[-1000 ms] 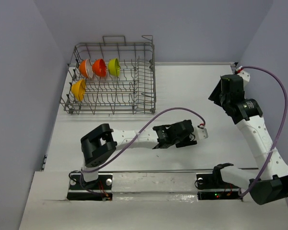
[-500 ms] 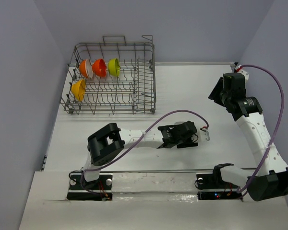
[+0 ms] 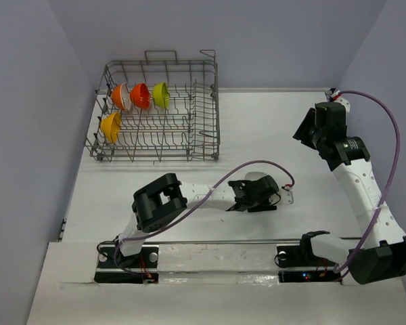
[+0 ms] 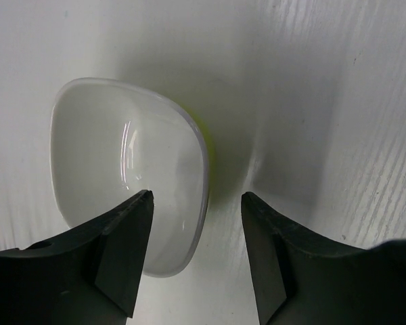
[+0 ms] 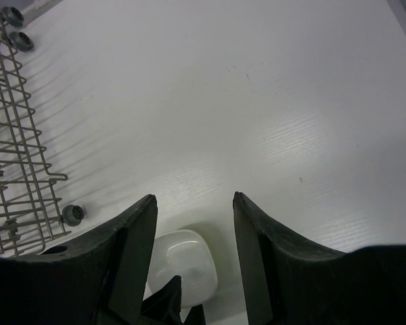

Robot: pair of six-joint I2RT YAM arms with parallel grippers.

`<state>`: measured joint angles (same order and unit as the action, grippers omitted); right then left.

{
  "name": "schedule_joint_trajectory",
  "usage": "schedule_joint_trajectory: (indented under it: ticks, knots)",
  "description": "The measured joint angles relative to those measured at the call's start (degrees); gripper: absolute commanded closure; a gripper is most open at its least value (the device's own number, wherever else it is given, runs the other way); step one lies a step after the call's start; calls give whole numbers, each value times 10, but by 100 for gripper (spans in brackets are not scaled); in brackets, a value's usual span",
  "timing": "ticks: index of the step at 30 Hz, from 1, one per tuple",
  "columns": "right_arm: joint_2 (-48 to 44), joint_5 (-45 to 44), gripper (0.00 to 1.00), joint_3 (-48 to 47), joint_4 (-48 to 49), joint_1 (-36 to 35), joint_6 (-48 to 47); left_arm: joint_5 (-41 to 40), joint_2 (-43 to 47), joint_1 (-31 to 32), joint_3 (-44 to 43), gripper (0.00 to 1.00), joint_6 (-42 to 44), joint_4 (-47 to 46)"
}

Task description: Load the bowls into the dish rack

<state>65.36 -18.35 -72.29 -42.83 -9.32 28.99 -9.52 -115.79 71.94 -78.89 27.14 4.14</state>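
Note:
The yellow-green bowl with a white inside (image 4: 122, 169) sits upright on the table. My left gripper (image 4: 196, 261) is open just above it, one finger over the inside and one outside the near rim, not closed on it. In the top view this bowl (image 3: 258, 179) peeks out behind my left gripper (image 3: 258, 191). The dish rack (image 3: 159, 112) stands at the far left and holds the orange-and-white bowl (image 3: 120, 95), red-orange bowl (image 3: 140, 95), lime green bowl (image 3: 161, 93) and yellow-orange bowl (image 3: 110, 126). My right gripper (image 3: 302, 133) is open and empty, high over the table; its view shows the same bowl (image 5: 184, 261) below.
The rack's corner and its small wheels (image 5: 13, 135) show at the left of the right wrist view. A purple cable (image 3: 250, 164) loops over the left arm. Walls close off the left, back and right of the white table (image 3: 271, 122).
My left arm has come lower and settled over the yellow-green bowl, which now shows in the top view. The right arm has barely moved.

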Motion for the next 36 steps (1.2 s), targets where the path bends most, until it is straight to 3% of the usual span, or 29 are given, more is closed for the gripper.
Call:
schedule_joint_trajectory:
  ticks: [12, 13, 15, 27, 33, 36]
  knots:
    - [0, 0, 46, 0, 0, 0, -3, -2, -7, 0, -10, 70, 2, 4]
    - [0, 0, 46, 0, 0, 0, -3, -1, -7, 0, -11, 86, 4, 4]
    - [0, 0, 46, 0, 0, 0, -3, 0, -7, 0, -12, 100, 3, 5]
    - [0, -1, 46, 0, 0, 2, -7, 48, 39, 0, -83, 100, 3, 116]
    - [0, -11, 46, -4, -1, 7, -7, 172, 115, -19, -193, 100, -10, 195]
    - [-3, -16, 46, -10, -2, 7, -7, 273, 186, -70, -199, 100, -29, 196]
